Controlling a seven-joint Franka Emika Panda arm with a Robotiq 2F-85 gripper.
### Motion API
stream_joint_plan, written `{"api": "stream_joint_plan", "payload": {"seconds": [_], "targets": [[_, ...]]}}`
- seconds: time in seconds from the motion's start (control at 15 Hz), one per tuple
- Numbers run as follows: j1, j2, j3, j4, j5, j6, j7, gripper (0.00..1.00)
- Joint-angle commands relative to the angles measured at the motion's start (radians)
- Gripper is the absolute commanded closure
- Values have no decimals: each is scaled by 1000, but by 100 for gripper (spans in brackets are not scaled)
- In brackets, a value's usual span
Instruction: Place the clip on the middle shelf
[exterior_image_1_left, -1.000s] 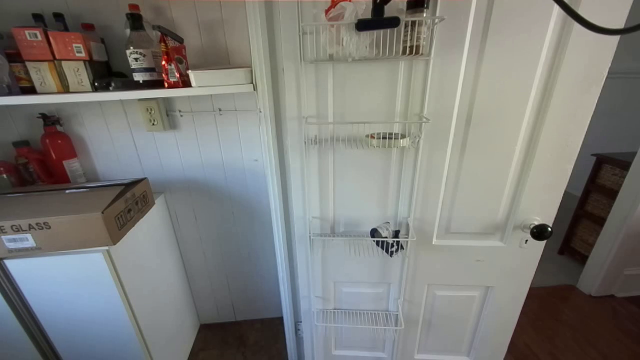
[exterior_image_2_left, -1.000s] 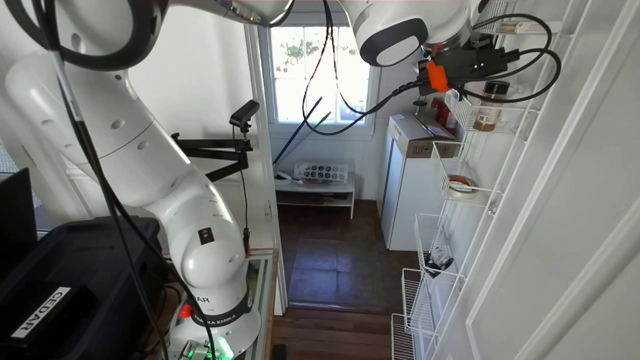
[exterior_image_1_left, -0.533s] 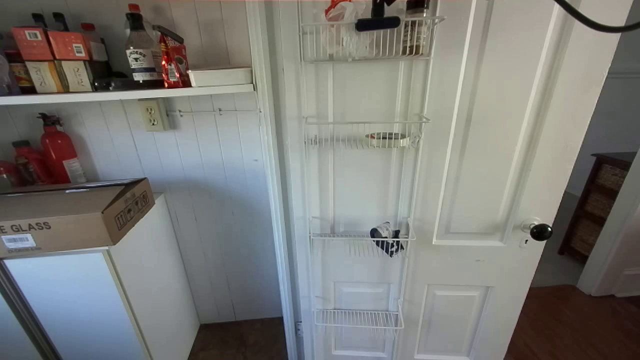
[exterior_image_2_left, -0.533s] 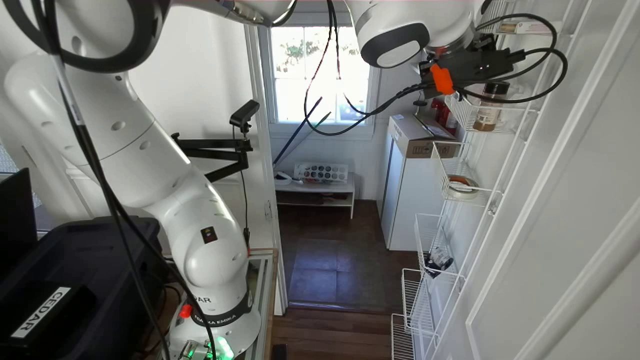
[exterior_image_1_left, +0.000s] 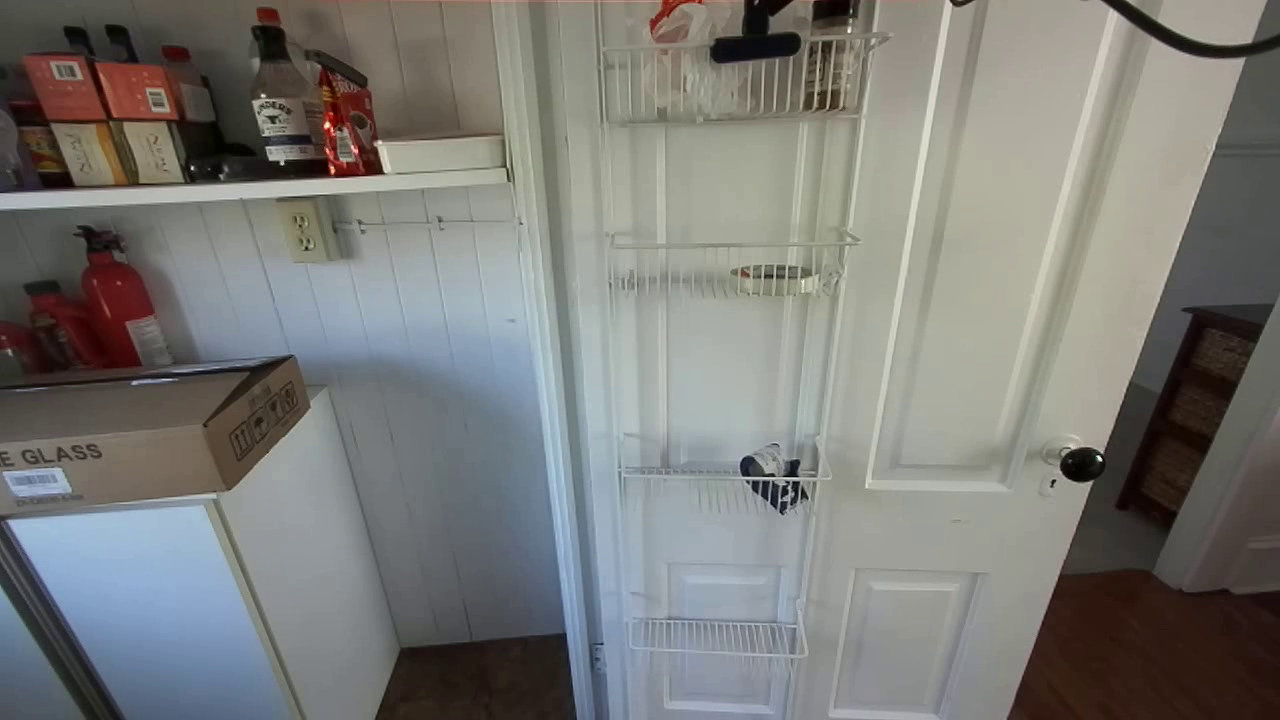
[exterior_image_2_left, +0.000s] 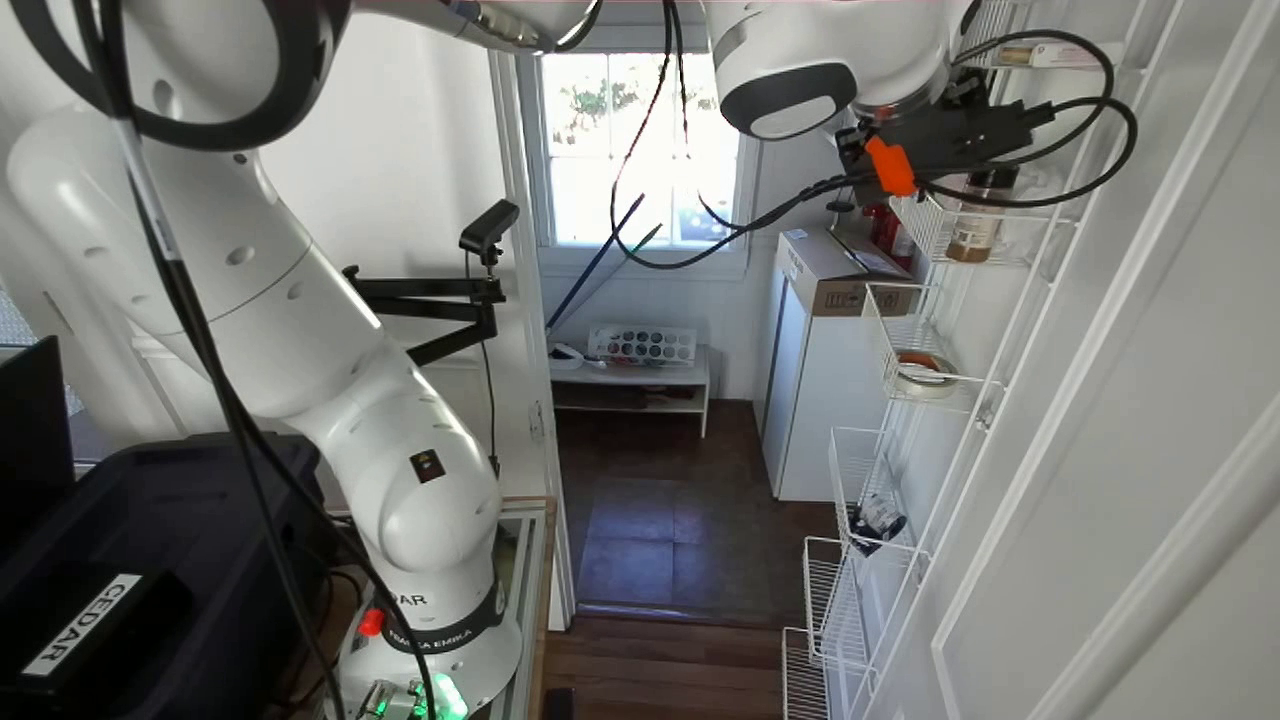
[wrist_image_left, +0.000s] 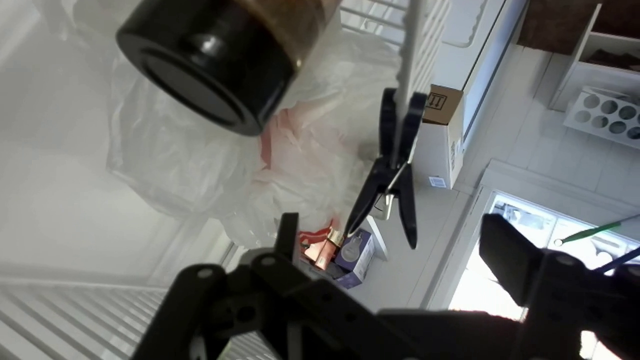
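In an exterior view the arm (exterior_image_2_left: 330, 350) stands on the left, its base (exterior_image_2_left: 440, 645) on the near side; it leans leftward to a thick elbow joint (exterior_image_2_left: 200, 60) in the corner. From there it runs right along the frame's edge, partly cut off, and ends in a white wrist (exterior_image_2_left: 780, 45) angled toward the door (exterior_image_2_left: 1110, 480) on the right. The gripper (wrist_image_left: 391, 235) hangs at that wrist's end, its dark housing (exterior_image_2_left: 950, 140) marked by an orange tab (exterior_image_2_left: 891, 166), with cables (exterior_image_2_left: 1112, 140) looping out to the right; its fingertips are hidden there.

In the wrist view the two black fingers (wrist_image_left: 288, 235) stand wide apart, left and right, and hold nothing. From this angle the clip (wrist_image_left: 384, 172) appears between them, a space showing on either side. It is slim and all black, two tapering handles splayed toward the gripper from a narrow waist. Beyond the waist its jaws straddle the white rim of a wire basket (wrist_image_left: 409, 60).

In an exterior view that basket is the highest of the four in sight on the door. The clip sits near the middle of its front rim, a thick black bar with a stem running off the frame's edge, between a plastic bag (exterior_image_1_left: 690, 28) on the left and a dark-capped bottle (exterior_image_1_left: 828, 75) on the right.
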Motion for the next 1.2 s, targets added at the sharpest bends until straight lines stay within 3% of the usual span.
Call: {"api": "stream_joint_plan", "payload": {"seconds": [0.0,0.53,0.67,1.13], "targets": [[37,0,-28,0,63,7,-82,41],[53,4,-50,1,85,-2,-124,95],[53,7,-52,2,82,-6,-119,100],[52,-15,-50,7,76,-13,-94,97]]}}
